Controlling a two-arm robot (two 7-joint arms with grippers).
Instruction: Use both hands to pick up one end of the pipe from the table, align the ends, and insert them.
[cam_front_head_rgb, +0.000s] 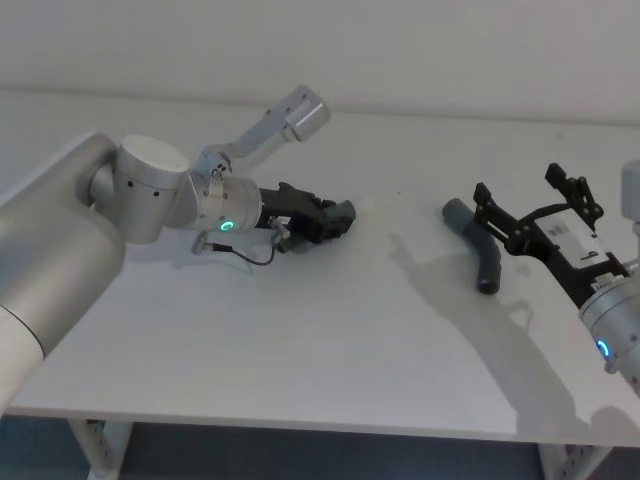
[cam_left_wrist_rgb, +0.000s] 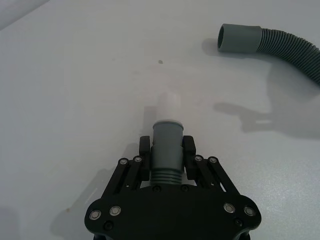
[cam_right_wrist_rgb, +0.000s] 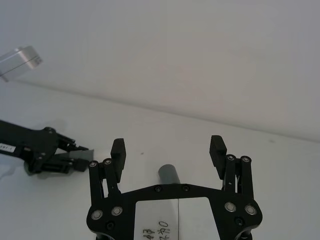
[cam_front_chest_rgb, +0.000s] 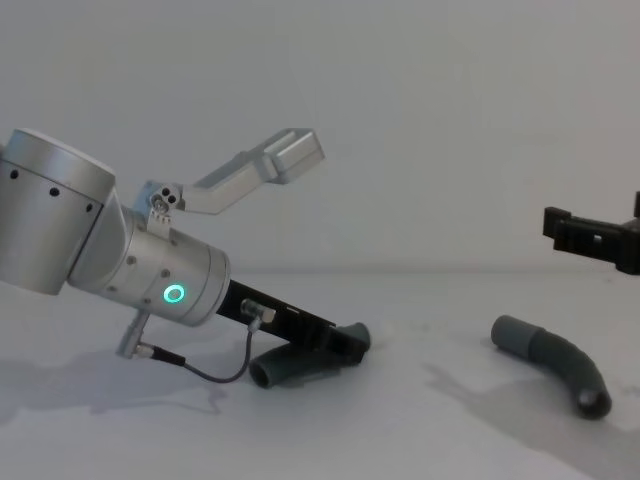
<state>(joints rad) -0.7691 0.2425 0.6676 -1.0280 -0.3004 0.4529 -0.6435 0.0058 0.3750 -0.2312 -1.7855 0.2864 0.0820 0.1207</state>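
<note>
The left gripper (cam_left_wrist_rgb: 167, 146) squeezes 1 pipe piece (cam_left_wrist_rgb: 166, 172) tight by its grey cuff (cam_left_wrist_rgb: 166, 135), low by the table (cam_front_head_rgb: 330, 340). The grey tip (cam_left_wrist_rgb: 168, 106) pokes out in front. The right gripper (cam_right_wrist_rgb: 168, 149) is spread wide and holds nothing. It is up above the other pipe piece (cam_front_head_rgb: 480, 248), which lies on the table's right side.

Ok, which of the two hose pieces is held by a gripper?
The left piece: the left gripper is shut on its grey cuff. The plain-sleeved piece lies free on the table, by the open right gripper.
</note>
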